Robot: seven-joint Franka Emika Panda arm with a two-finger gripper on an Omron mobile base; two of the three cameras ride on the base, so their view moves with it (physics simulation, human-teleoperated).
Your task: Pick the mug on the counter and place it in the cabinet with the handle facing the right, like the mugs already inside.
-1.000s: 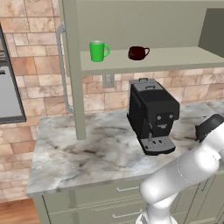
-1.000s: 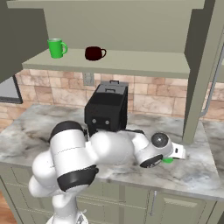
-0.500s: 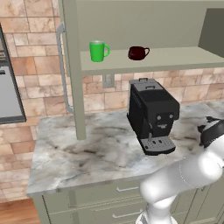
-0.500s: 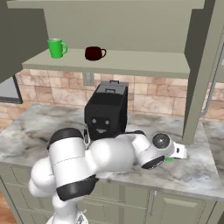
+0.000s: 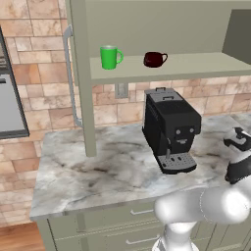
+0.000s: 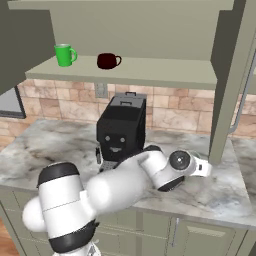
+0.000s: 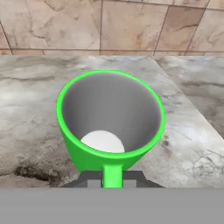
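Observation:
The green mug [image 7: 109, 127] is held tilted above the marbled counter [image 7: 192, 113] close to the brick wall, seen from just above its rim, with a pale inside. Its loop handle [image 7: 113, 175] points straight at the hand. My gripper [image 7: 113, 183] sits low at that handle, and its two dark fingertips [image 7: 89, 182] press close on either side of the loop, shut on it. In the right base view my wrist [image 6: 180, 161] lies low over the counter right of the coffee machine and hides the mug. The cabinet shelf [image 5: 196, 66] is above, open.
On the shelf stand a lime-green mug [image 5: 110, 57] and a dark red mug [image 5: 154, 59], handles to the right. A black coffee machine [image 5: 171, 127] stands mid-counter under the shelf. The cabinet's open door with a silver bar handle [image 5: 70, 78] hangs at the left.
My arm has stretched further right and lower over the counter. The bit of green that showed beside the hand in the right base view is now covered by the wrist.

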